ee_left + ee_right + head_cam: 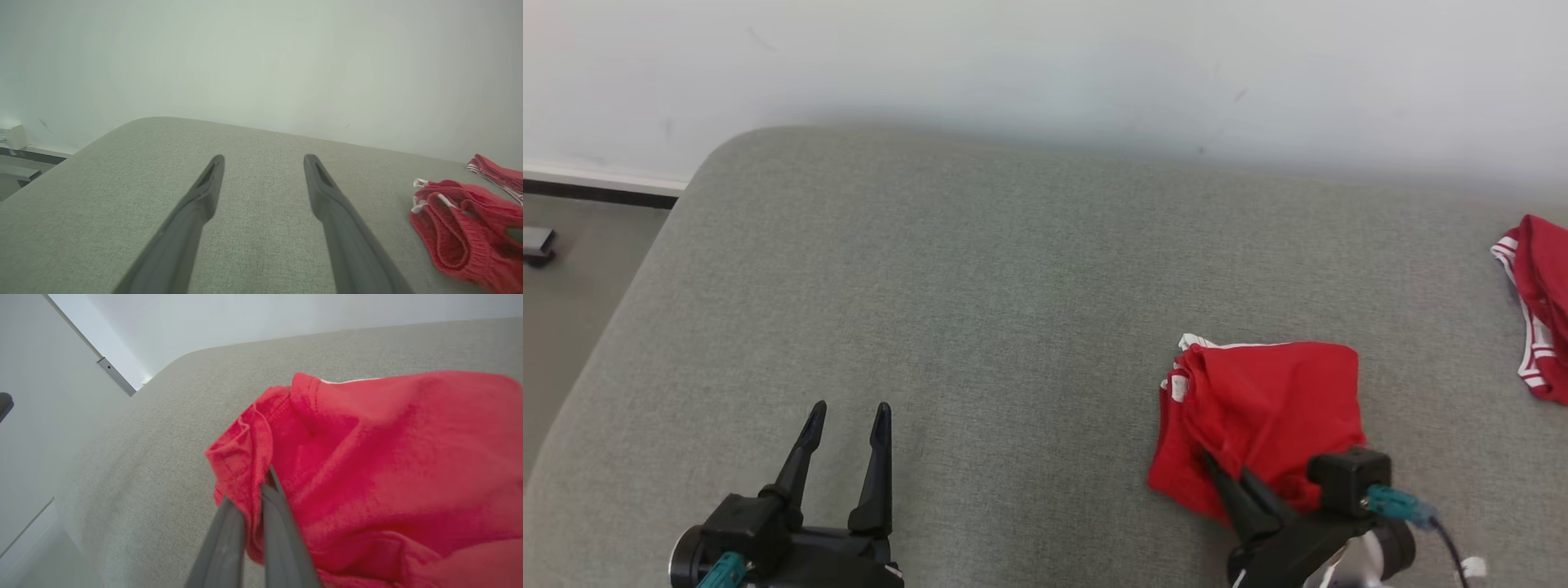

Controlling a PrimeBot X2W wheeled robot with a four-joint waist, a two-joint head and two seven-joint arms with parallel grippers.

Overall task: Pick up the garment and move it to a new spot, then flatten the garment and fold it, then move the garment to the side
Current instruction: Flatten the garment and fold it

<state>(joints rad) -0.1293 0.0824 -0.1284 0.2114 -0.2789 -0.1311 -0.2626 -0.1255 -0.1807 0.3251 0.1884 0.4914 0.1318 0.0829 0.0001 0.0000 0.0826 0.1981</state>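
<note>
Far to the left of the left gripper [850, 407], beyond the rounded corner of the cushion [1013, 286], a strip of floor [572, 278] shows with a small dark object [538, 243] on it. A pale wall [1045, 65] runs behind. The left gripper sits over the near left part of the grey cushion, its two dark fingers spread wide with only bare fabric between them. The tips do not touch the cushion. Well off to its right lies the garment [1266, 408], a red piece with white trim. It is folded into a rough square packet on the cushion, with its folded edges turned towards the left gripper. The right gripper [1209, 459] comes in at the garment's near edge, its fingers pointing up and to the left, drawn together and clamped on a fold of the red cloth. In the right wrist view the hem rises out of the narrow gap between the two fingers. The bulk of the garment spreads ahead and to the right of them, and bare cushion lies to their left. Further right of the right gripper, well apart from the garment and at the edge of the head view, a striped cloth [1543, 302] in red and white lies on the cushion.
</note>
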